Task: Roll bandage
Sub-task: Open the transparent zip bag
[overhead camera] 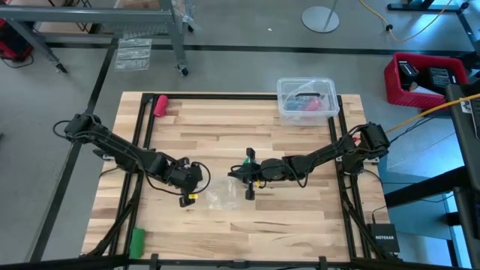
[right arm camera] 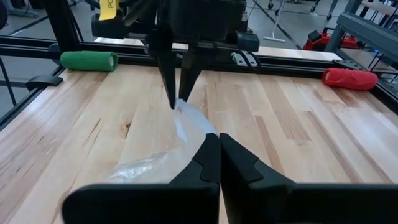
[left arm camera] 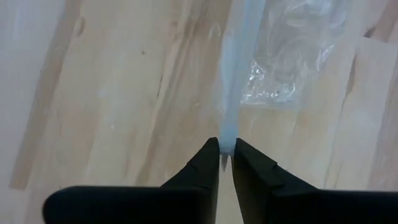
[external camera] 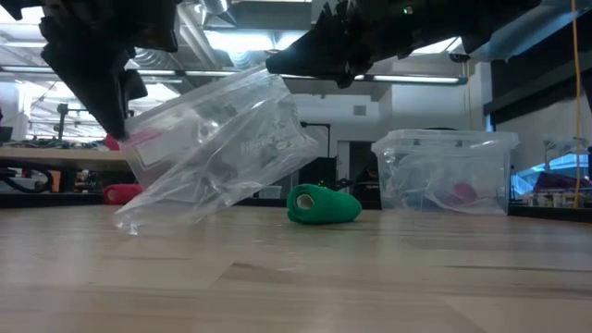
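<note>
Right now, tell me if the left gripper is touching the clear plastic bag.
Touching. The left wrist view shows the left gripper slightly open, with an edge of the clear plastic bag between its fingers; the low view shows the bag hanging against it.

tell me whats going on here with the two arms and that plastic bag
Both arms are handling a clear plastic bag mid-table. The left gripper is slightly open at one edge, with the bag off the wood. The right gripper is at the opposite edge, fingers together. A green bandage roll lies on the table behind the bag, untouched.
</note>
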Robot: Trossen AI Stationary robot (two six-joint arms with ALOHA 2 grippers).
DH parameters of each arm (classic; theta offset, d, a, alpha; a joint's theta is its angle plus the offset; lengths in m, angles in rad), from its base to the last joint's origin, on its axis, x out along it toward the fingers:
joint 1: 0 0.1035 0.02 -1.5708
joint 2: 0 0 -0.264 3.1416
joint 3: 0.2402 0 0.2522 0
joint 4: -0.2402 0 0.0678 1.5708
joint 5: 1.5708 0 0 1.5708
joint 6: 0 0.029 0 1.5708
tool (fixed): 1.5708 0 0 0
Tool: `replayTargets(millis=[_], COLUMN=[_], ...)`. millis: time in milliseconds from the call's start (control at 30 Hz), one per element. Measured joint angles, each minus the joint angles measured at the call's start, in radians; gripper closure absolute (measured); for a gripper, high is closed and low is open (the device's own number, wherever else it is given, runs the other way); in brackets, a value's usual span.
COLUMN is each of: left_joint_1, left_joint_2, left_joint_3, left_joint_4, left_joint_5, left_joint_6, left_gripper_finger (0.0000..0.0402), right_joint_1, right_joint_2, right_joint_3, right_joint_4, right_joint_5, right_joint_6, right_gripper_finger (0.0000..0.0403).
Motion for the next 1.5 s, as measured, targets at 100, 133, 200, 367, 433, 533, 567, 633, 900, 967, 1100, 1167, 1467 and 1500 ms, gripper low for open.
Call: replayTargets(millis=[100,133,200,367,433,533,567,633,900,967,1100,1167,1467,1500], left_joint_1=[0.007,0.007,0.008,0.038,0.039,0.039,0.039,0.041,0.052,0.05,0.05,0.05,0.048,0.048], left_joint_2=[0.001,0.001,0.001,-0.016,-0.046,-0.1,-0.116,-0.145,-0.143,-0.137,-0.137,-0.137,-0.137,-0.137], left_joint_3=[-0.001,-0.001,-0.001,0.054,0.095,0.137,0.142,0.143,0.108,0.095,0.074,0.064,0.046,0.046], left_joint_4=[-0.007,-0.004,-0.003,-0.123,-0.143,-0.088,-0.053,0.011,0.117,0.121,0.133,0.137,0.171,0.17], left_joint_5=[0.016,0.017,0.036,0.135,0.085,-0.012,-0.044,-0.104,-0.144,-0.14,-0.139,-0.139,-0.11,-0.106], left_joint_6=[-0.018,-0.021,-0.013,0.032,0.043,0.086,0.102,0.14,0.182,0.182,0.184,0.181,0.167,0.166], left_gripper_finger=[0.0342,0.033,0.0304,0.0261,0.0255,0.0254,0.0254,0.0254,0.0254,0.0254,0.0253,0.0253,0.0253,0.0254], right_joint_1=[0.0,0.0,0.0,0.0,0.0,0.0,0.0,-0.007,-0.007,-0.007,-0.007,-0.007,-0.007,-0.007], right_joint_2=[-0.002,-0.002,-0.002,-0.002,-0.002,-0.002,-0.002,-0.002,-0.002,-0.002,-0.002,-0.002,-0.002,-0.002], right_joint_3=[0.0,0.0,0.0,0.0,0.0,0.0,0.0,0.0,0.001,0.0,0.001,0.001,0.001,0.001], right_joint_4=[0.001,0.001,0.0,-0.008,-0.008,-0.003,0.002,0.025,0.093,0.1,0.102,0.102,0.102,0.102], right_joint_5=[0.0,0.0,-0.008,-0.038,-0.063,-0.098,-0.103,-0.107,-0.124,-0.124,-0.124,-0.124,-0.123,-0.123], right_joint_6=[0.0,0.0,-0.007,-0.087,-0.146,-0.249,-0.272,-0.313,-0.348,-0.348,-0.348,-0.348,-0.348,-0.348], right_gripper_finger=[0.0403,0.0403,0.0403,0.0403,0.0403,0.0403,0.0403,0.0403,0.0403,0.0403,0.0403,0.0403,0.0403,0.0403])
